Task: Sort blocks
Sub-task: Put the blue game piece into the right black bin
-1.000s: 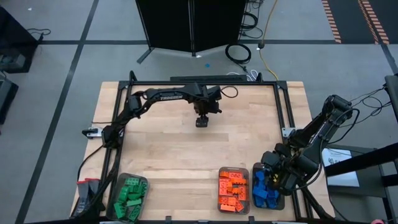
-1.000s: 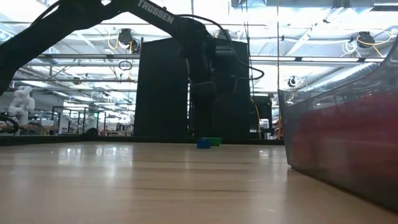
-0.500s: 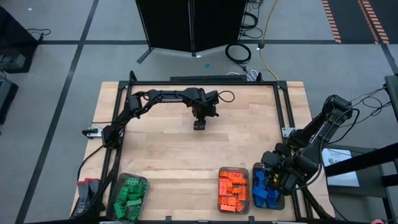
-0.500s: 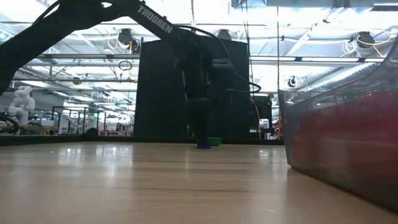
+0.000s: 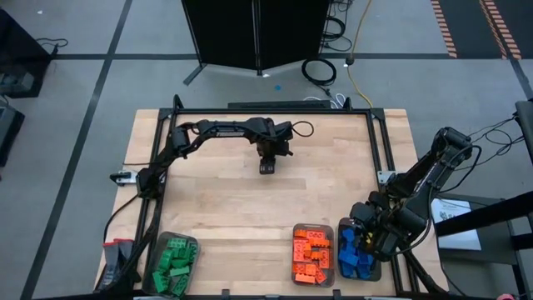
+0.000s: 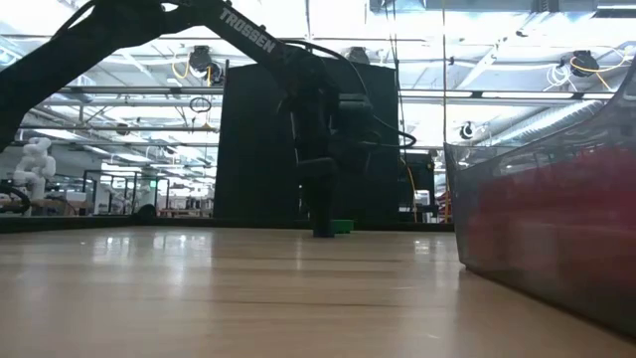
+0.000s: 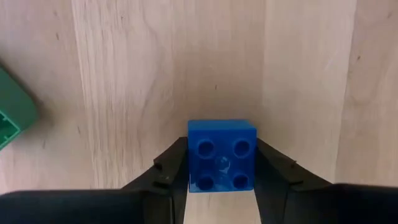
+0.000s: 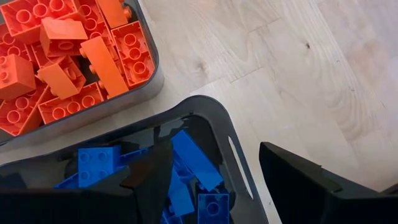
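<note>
Blue brick (image 7: 221, 155) sits pinched between the left gripper's (image 7: 221, 177) fingers on the bench (image 5: 216, 200), for lifting; right gripper (image 8: 214, 177) hovers open over the blue tray (image 8: 242, 186) (waiting).

The green block (image 7: 13, 118) is cut off at the left wrist view's edge.

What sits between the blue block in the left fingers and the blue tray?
Nothing visible: bare table lies between the blue block, flanked by the left gripper, and the blue tray. The right gripper hovers over that tray.
</note>
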You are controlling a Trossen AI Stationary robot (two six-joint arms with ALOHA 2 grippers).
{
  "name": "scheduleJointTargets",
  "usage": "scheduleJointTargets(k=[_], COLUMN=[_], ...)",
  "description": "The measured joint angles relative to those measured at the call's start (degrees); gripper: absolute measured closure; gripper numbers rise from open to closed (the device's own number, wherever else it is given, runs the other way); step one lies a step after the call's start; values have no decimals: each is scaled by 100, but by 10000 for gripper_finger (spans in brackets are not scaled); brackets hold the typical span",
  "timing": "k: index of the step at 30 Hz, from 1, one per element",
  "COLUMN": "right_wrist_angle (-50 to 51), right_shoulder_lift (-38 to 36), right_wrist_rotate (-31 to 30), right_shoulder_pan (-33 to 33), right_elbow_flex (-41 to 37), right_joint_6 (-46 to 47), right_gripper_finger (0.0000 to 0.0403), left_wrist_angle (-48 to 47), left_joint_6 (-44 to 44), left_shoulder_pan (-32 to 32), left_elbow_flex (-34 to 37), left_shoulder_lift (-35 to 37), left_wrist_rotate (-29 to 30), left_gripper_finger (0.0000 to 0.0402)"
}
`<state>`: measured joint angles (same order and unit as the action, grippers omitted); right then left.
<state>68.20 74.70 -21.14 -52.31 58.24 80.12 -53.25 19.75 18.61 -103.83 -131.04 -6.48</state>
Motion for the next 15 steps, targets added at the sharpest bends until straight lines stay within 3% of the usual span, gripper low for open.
scheduleJointTargets(k=[4, 7, 10, 15], right_wrist_angle=[2, 20, 52, 501], right_shoulder_lift=[0, -1, -1, -7], right_wrist_rotate=[-66, -449, -1140, -2532], right_shoulder_pan=[16, 84, 251, 869], right_elbow_flex=[0, 0, 0, 210], right_joint_6=[-48, -233, -655, -2162], right_gripper_finger=[167, 167, 167, 167], left_wrist_angle=[-181, -497, -739, -481], left_joint_6=[-168, -352, -445, -794], left_shoulder_pan=[0, 0, -2, 6], left_elbow_flex=[-151, -551, -962, -1496], left_shoulder_lift=[-13, -15, 136, 632], left_wrist_rotate=[-4, -19, -29, -26], left_gripper_finger=[279, 279, 279, 279])
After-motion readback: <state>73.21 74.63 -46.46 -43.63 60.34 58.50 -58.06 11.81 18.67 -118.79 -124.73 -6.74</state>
